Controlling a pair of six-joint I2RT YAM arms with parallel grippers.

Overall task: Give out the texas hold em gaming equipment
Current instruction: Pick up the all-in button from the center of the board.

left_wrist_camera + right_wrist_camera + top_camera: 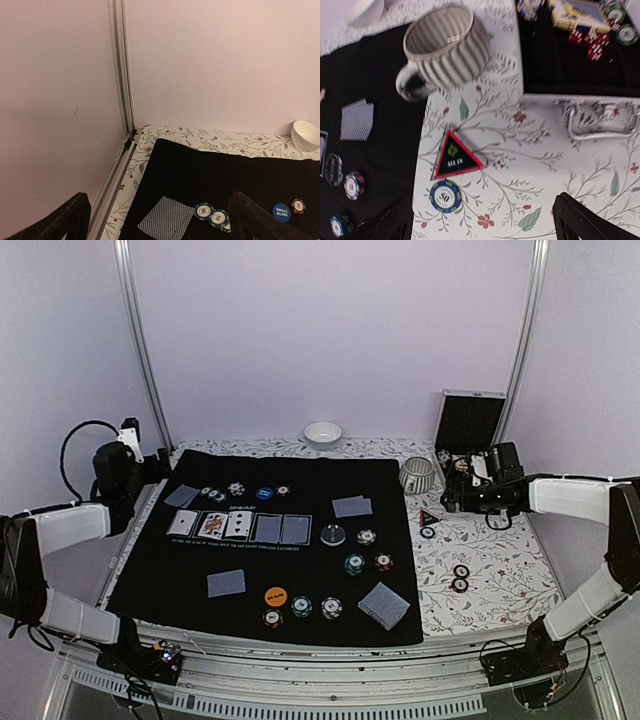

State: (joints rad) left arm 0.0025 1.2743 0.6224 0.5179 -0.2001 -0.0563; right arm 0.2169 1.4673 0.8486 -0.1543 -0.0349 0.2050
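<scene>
My right gripper is open and empty, hovering over the flowered cloth above a red triangular marker and a blue-edged chip. Both also show in the top view, the marker and the chip. My left gripper is open and empty above the mat's far left corner, near a face-down card pair and two chips. On the black mat lie a row of cards, card piles, an orange disc, a blue disc and scattered chips.
A ribbed mug stands at the mat's right edge. An open black case holding chips and cards sits behind my right gripper. A white bowl stands at the back. Two chips lie on the cloth at right.
</scene>
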